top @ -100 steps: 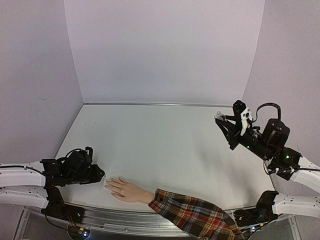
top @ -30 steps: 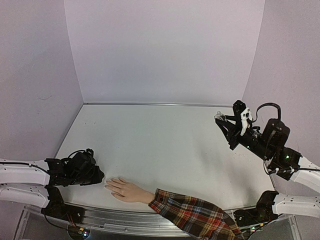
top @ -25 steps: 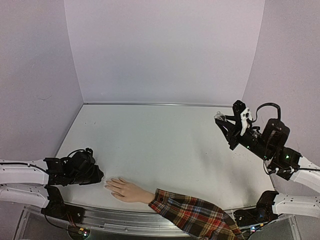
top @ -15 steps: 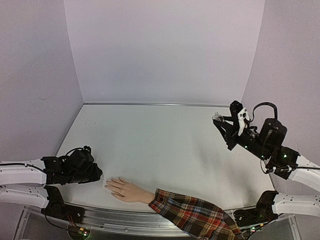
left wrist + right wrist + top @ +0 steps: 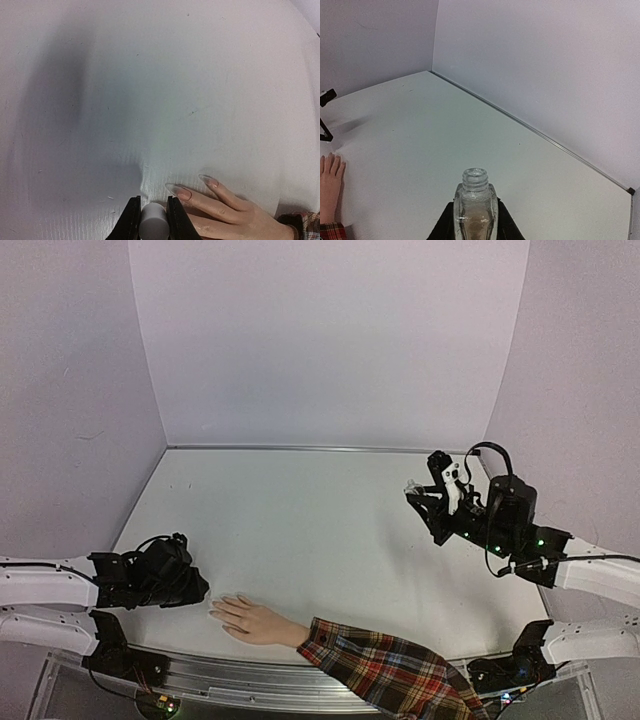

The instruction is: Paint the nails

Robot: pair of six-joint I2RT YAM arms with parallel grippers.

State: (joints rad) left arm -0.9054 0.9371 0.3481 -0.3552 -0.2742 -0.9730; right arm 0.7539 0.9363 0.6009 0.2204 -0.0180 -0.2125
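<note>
The beige mannequin hand (image 5: 255,620) lies palm down at the table's near edge, with a red plaid sleeve (image 5: 385,670). Its long pale nails (image 5: 176,189) point toward the left gripper. My left gripper (image 5: 198,590) is low at the fingertips and shut on a small white cylindrical cap (image 5: 153,224). In the left wrist view the left gripper (image 5: 153,210) sits just left of the nearest nail. No brush shows. My right gripper (image 5: 428,505) is raised over the right of the table. In the right wrist view the right gripper (image 5: 475,217) is shut on an uncapped clear bottle (image 5: 475,200), held upright.
The white table (image 5: 300,510) is walled by pale panels on the back and both sides. A metal strip (image 5: 320,448) runs along the back edge. The hand also shows at the left edge of the right wrist view (image 5: 329,180).
My right arm has moved left and inward over the table, carrying the bottle. My left gripper has stayed at the fingertips, shifting only slightly.
</note>
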